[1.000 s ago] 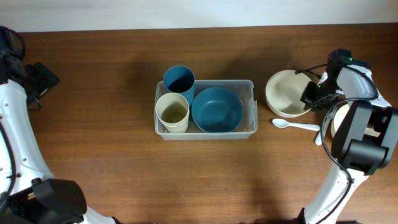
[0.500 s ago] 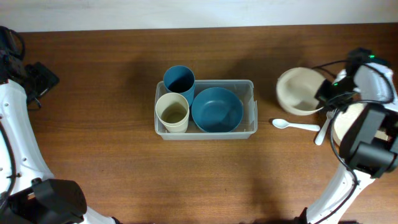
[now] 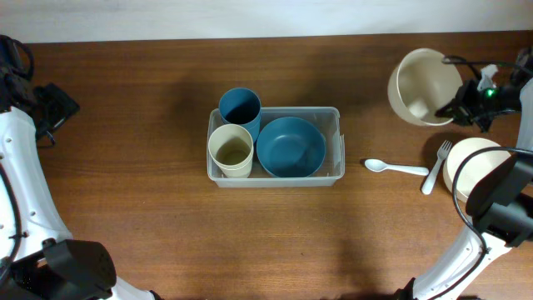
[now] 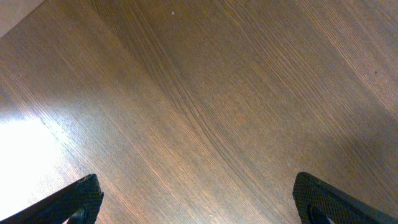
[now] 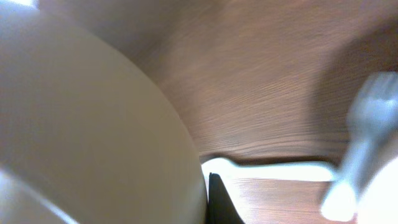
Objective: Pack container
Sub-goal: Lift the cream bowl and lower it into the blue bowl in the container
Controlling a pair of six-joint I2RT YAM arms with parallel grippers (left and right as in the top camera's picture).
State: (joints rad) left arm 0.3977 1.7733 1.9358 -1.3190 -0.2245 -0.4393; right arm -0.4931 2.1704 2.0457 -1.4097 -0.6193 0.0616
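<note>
You see a cream bowl (image 5: 87, 124) blurred and very close, filling the left side, one dark finger (image 5: 218, 202) touching its lower right edge, and past the bowl on the wooden table (image 5: 249, 74) a white spoon (image 5: 273, 169) with a blurred fork (image 5: 373, 112) farther right.

Dark wooden table (image 3: 125, 183). A blue cup (image 3: 240, 107) stood upright, with a cream cup (image 3: 230, 150) touching it on the near side and a blue bowl (image 3: 291, 147) just right of both. Far right, a cream bowl (image 3: 425, 75) was tilted, mouth sideways. A white spoon (image 3: 396, 167) lay flat, its handle reaching a white fork (image 3: 435, 169), which lay beside a second cream bowl (image 3: 475, 162).
</note>
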